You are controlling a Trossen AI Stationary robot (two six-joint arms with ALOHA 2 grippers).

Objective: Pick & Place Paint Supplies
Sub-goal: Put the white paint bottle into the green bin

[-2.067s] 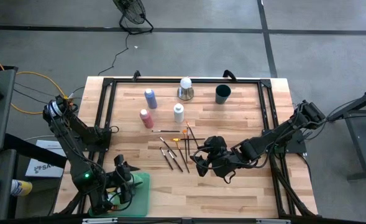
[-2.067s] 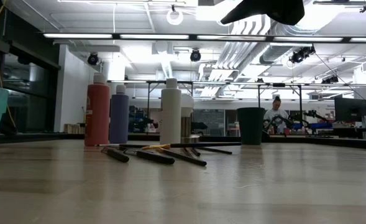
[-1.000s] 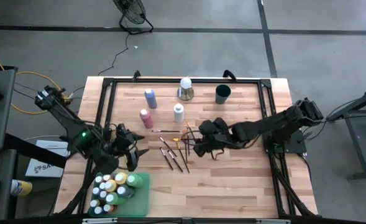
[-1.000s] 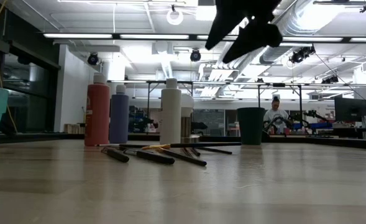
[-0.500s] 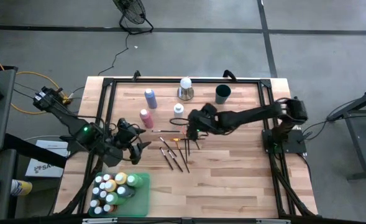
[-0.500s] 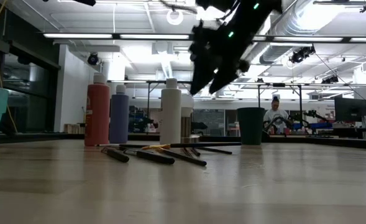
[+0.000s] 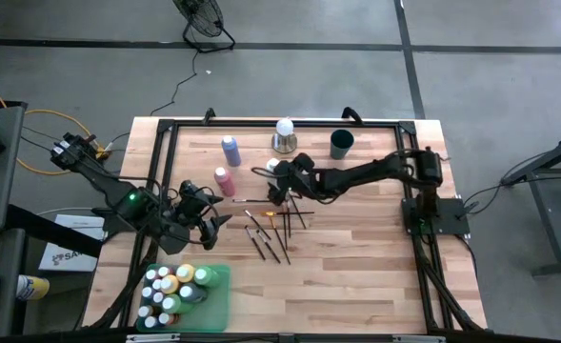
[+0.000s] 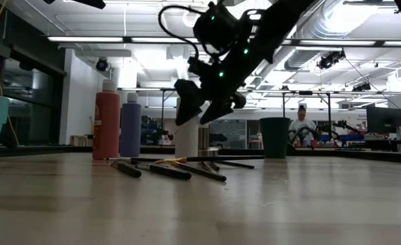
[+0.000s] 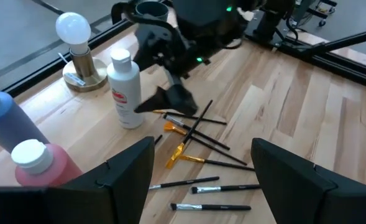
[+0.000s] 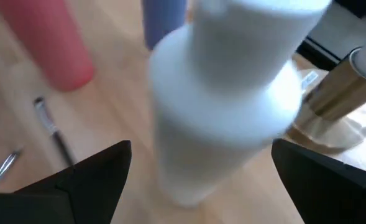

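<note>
A white paint bottle [image 7: 273, 170] stands upright on the table, with a pink bottle [image 7: 223, 180] and a blue-purple bottle [image 7: 230, 151] to its left. Several thin brushes [image 7: 269, 231] lie scattered just nearer. My right gripper [image 7: 272, 189] hangs open right at the white bottle [image 10: 232, 93], which shows large between its two spread fingers; I see no touch. My left gripper [image 7: 213, 221] is open in the air left of the brushes, above the table. Several small paint bottles stand in a green tray [image 7: 218, 297] at the near left.
A white ball on a metal base [image 7: 284, 135] and a dark green cup [image 7: 342, 143] stand at the far edge behind the bottles. A black frame [image 7: 166, 162] runs around the tabletop. Bare wood lies at the near right.
My right gripper has swung from over the brushes toward the table's far left and come down, tipping as it went, until it stands at the white bottle. The bottles and brushes have not moved.
</note>
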